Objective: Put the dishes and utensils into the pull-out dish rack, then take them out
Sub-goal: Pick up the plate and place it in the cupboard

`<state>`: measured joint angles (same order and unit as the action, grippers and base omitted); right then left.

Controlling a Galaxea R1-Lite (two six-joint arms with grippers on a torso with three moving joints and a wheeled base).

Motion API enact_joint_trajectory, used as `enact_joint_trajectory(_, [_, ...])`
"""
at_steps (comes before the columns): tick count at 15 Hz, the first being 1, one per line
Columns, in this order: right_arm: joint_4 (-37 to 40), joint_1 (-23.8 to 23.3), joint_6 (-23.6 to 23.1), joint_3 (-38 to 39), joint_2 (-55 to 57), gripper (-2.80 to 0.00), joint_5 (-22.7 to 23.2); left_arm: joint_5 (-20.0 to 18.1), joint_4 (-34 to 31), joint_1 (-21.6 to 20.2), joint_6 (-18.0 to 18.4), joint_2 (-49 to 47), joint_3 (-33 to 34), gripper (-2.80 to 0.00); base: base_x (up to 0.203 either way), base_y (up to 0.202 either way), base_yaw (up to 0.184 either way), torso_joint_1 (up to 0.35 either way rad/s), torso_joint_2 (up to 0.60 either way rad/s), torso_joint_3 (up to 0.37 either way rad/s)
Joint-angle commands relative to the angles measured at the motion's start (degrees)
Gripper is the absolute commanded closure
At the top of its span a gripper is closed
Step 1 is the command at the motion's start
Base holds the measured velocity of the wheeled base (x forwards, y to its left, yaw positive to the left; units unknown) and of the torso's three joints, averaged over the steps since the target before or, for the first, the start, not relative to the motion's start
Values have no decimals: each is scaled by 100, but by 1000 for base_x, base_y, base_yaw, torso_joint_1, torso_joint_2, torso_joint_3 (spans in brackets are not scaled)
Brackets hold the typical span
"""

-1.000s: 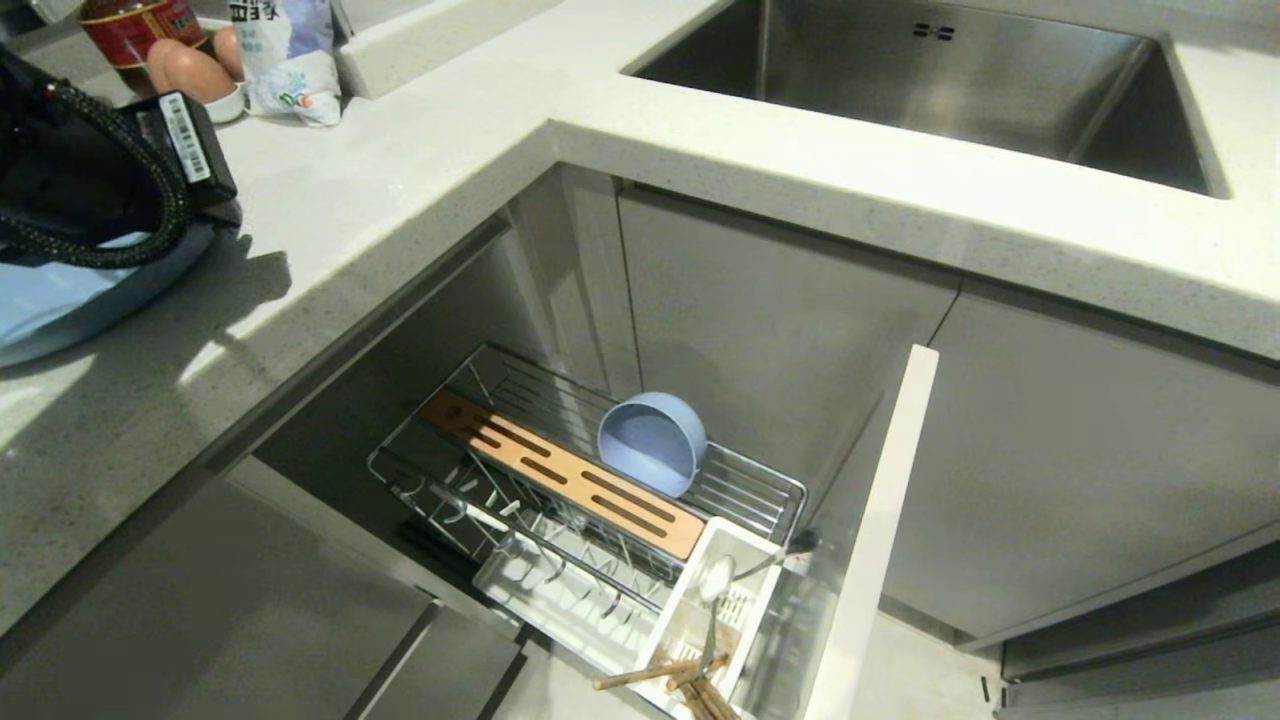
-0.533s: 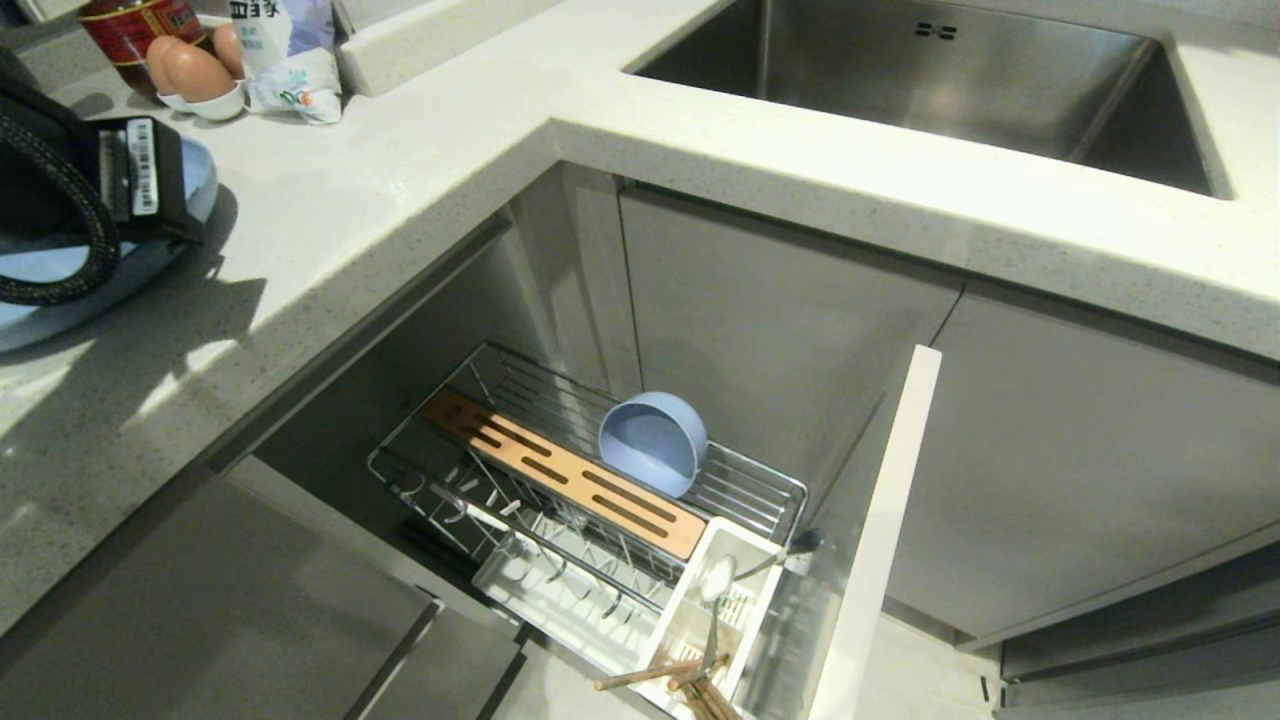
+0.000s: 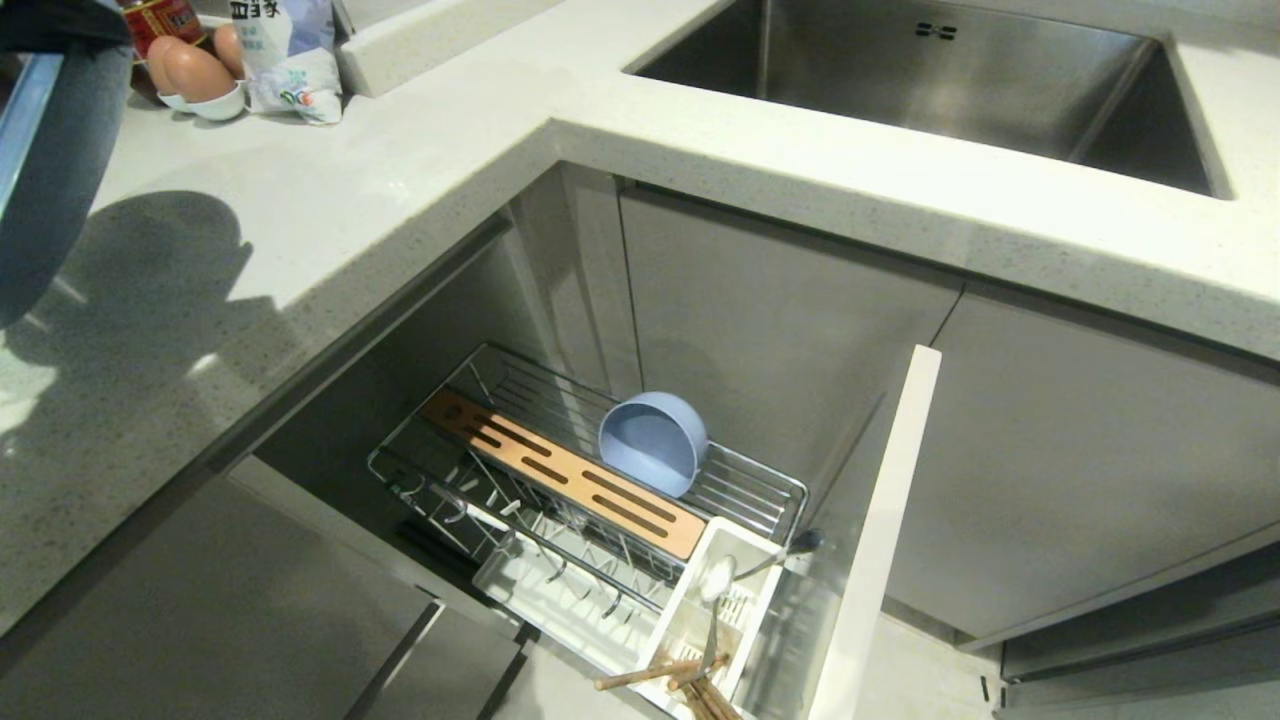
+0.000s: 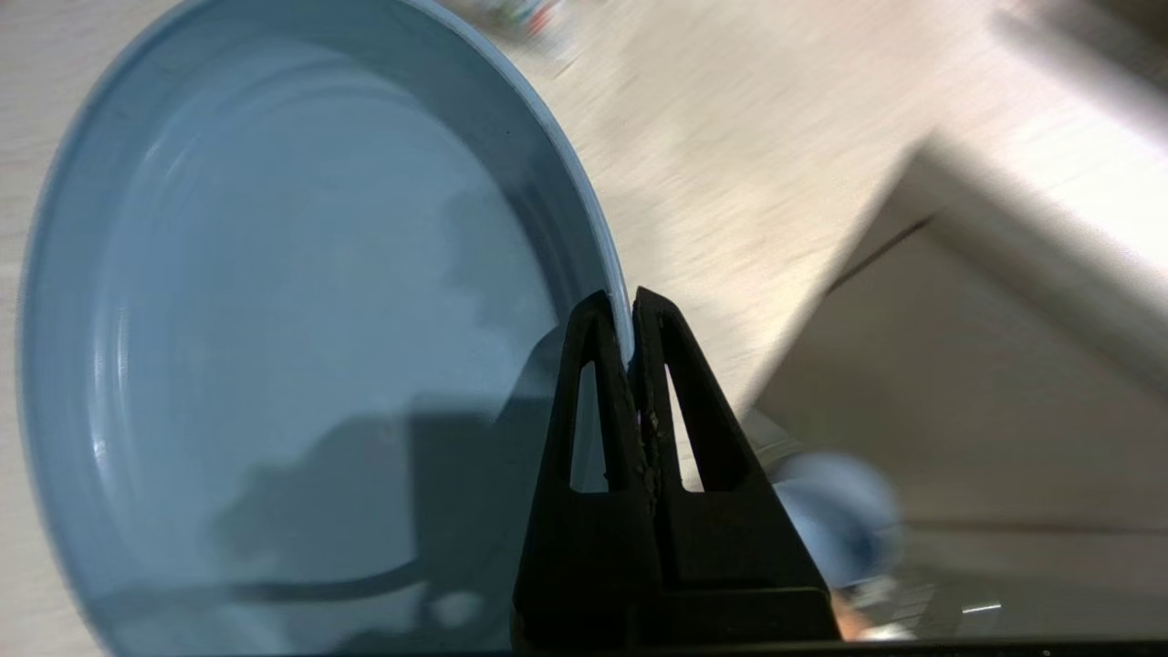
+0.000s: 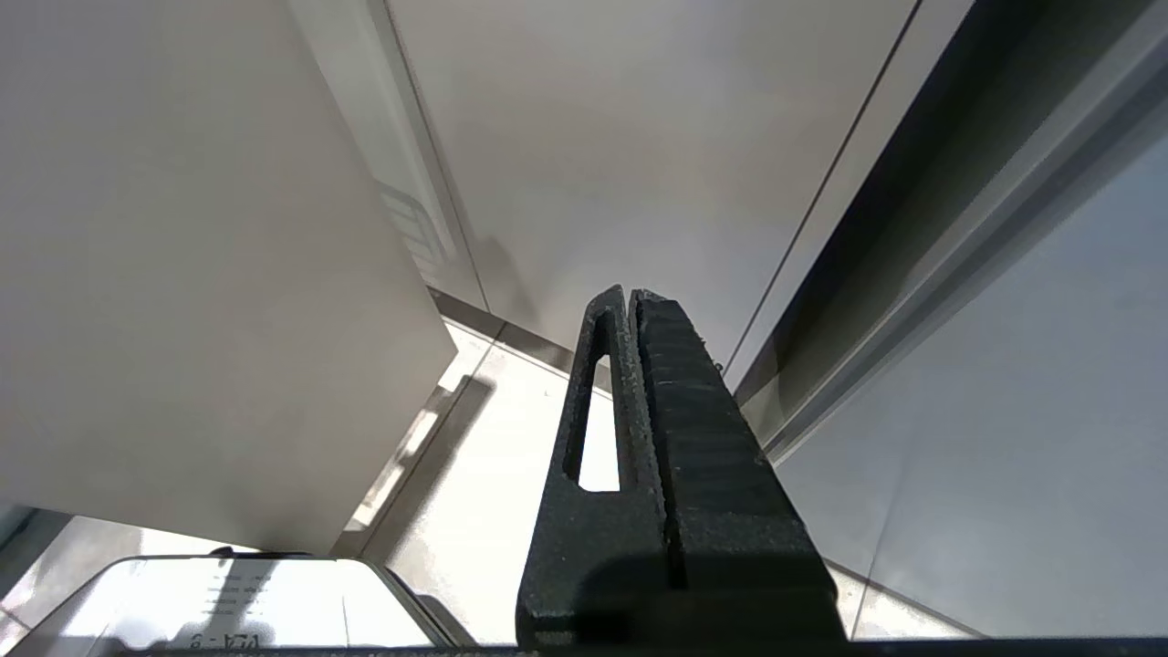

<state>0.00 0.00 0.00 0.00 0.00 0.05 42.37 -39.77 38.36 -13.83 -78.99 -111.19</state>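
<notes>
Starting with the head view: pale blue round deep bowl (image 3: 652, 441) stands on edge in the chrome wire pull-out dish rack (image 3: 590, 480); wooden chopsticks (image 3: 690, 680) and silver metal spoon (image 3: 715, 590) sit in its near white caddy. Pale blue plate (image 3: 40, 180) hangs above the speckled white desk (image 3: 330, 200), far left. Left wrist view: left pincer (image 4: 631, 315) clamped on the plate's rim. Right wrist view: right pincer (image 5: 630, 301) closed together, holding nothing, beside grey cabinet panels (image 5: 639, 137).

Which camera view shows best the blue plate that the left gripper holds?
The left wrist view: the plate fills it, rim pinched in the shut left gripper. The head view catches only its underside and edge at the far left. The right wrist view shows none of it.
</notes>
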Motion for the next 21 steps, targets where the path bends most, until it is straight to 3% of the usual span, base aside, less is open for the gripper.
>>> enact_joint_trajectory(1, [0,0,0,0,0,0,3,129,828,536,-169,152,2,0,0,0,0,0,0,0])
enact_joint_trajectory(4, [0,0,0,0,0,0,4,269,2740,1069,-260,51,8,0,0,0,0,0,0,0])
enact_joint_trajectory(6, [0,0,0,0,0,0,4,364,4011,1731,-323,-121,9,0,0,0,0,0,0,0])
enact_joint_trajectory(10, [0,0,0,0,0,0,4,833,5390,3155,-531,-472,54,0,0,0,0,0,0,0])
enact_joint_trajectory(11, [0,0,0,0,0,0,-4,1053,5532,3456,-814,-613,147,0,0,0,0,0,0,0])
enact_joint_trajectory(14, [0,0,0,0,0,0,4,1318,5371,3546,-2058,-840,624,0,0,0,0,0,0,0])
enact_joint_trajectory(17, [0,0,0,0,0,0,1,1310,4490,3456,-3410,-851,986,0,0,0,0,0,0,0])
enact_joint_trajectory(21, [0,0,0,0,0,0,4,1164,3056,3001,-5704,-771,1870,0,0,0,0,0,0,0])
